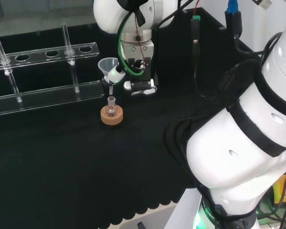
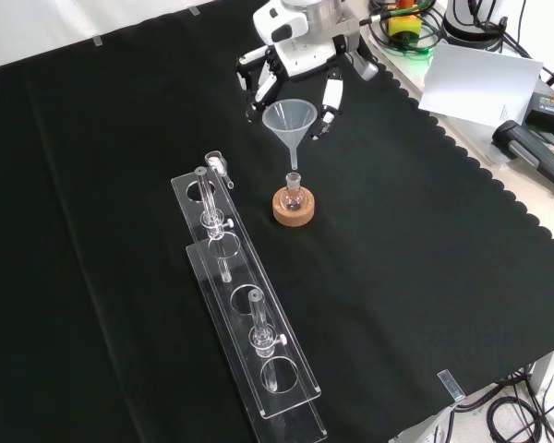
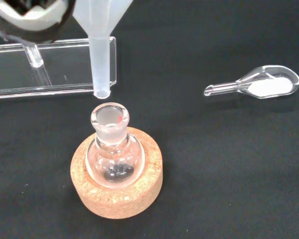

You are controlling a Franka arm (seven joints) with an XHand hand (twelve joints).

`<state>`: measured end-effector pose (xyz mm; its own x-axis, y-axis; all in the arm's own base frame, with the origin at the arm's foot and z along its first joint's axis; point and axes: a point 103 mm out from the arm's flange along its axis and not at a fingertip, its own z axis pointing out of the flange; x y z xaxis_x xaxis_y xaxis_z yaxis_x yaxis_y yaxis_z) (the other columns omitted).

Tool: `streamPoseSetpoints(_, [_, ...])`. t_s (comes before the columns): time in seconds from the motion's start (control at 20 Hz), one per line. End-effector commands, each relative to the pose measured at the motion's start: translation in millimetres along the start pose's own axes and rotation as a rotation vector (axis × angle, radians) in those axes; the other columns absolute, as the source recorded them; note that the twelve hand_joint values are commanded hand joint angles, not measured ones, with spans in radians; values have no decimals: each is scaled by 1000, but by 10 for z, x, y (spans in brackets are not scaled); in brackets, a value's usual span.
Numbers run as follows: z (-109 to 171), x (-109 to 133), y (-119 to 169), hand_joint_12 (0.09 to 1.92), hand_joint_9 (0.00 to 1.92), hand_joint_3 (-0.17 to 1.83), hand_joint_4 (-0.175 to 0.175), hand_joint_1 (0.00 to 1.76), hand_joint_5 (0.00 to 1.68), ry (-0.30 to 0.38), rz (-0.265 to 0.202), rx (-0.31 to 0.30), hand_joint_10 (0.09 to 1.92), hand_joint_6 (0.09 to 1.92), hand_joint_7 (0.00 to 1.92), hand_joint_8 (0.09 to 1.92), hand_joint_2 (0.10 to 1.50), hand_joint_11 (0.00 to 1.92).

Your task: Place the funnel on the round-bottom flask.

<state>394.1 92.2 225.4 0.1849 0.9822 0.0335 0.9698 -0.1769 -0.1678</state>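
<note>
A small clear round-bottom flask (image 1: 111,109) (image 2: 294,196) (image 3: 112,149) stands upright on a cork ring stand (image 1: 111,116) (image 2: 293,211) (image 3: 117,191). A clear plastic funnel (image 1: 109,67) (image 2: 290,120) (image 3: 100,35) hangs just above it, upright. Its stem tip sits slightly over the flask's open neck and has not entered it. The hand (image 1: 133,64) (image 2: 295,65) (image 3: 32,12) holds the funnel's cone, with fingers curled at its rim.
A clear acrylic test-tube rack (image 1: 43,78) (image 2: 245,295) (image 3: 50,64) with glass tubes stands close beside the flask. A small glass scoop holding white powder (image 3: 256,85) lies on the cloth nearby. The arm's white links (image 1: 248,138) stand at the right in the head view.
</note>
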Motion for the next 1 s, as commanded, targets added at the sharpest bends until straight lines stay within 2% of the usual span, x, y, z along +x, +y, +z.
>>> streamPoseSetpoints(0.05, [1, -12, -35, 1394, 989, 540, -3, 776, 780, 14, 11, 6, 237, 151, 1099, 319, 566, 0])
streamPoseSetpoints(0.5, [37, 8, -56, 1393, 991, 547, -3, 776, 779, 14, 19, 16, 235, 157, 1102, 316, 563, 0])
streamPoseSetpoints(1.0, [125, 97, -115, 1392, 993, 555, -2, 775, 781, 18, 4, 22, 232, 166, 1107, 313, 561, 0])
